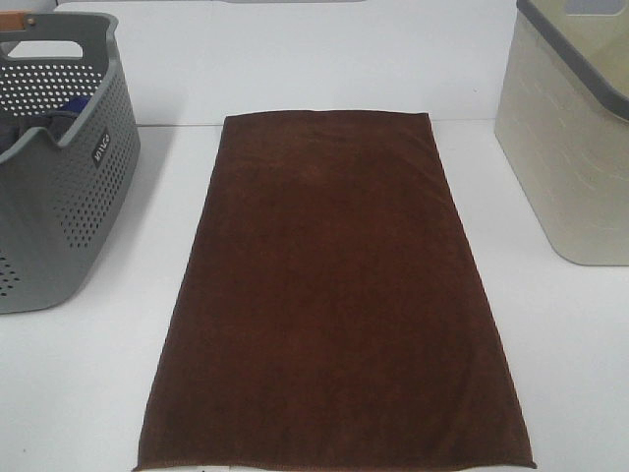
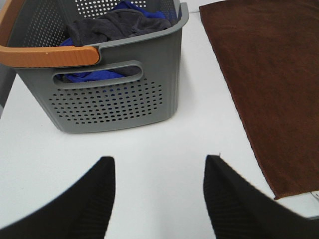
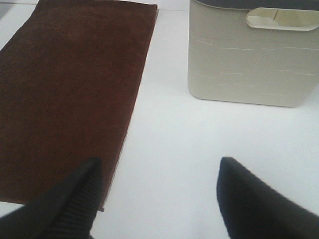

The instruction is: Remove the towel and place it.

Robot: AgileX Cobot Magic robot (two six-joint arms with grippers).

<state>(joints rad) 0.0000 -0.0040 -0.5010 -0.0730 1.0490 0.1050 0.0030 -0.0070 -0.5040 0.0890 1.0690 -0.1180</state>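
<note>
The towel (image 1: 332, 295) is a dark reddish-brown cloth spread flat down the middle of the white table, reaching the near edge; it also shows as towel (image 2: 269, 84) and towel (image 3: 70, 94). Neither arm appears in the exterior high view. My left gripper (image 2: 158, 167) is open over bare table between the grey basket and the towel's near corner, holding nothing. My right gripper (image 3: 158, 167) is open and empty too, one finger (image 3: 79, 199) over the towel's near right corner, the other above bare table.
A grey perforated basket (image 1: 59, 197) with an orange handle (image 2: 47, 55) stands at the left, holding blue and dark grey cloths (image 2: 117, 25). A cream bin (image 1: 570, 147) with a grey rim stands at the right, also seen as bin (image 3: 249, 64).
</note>
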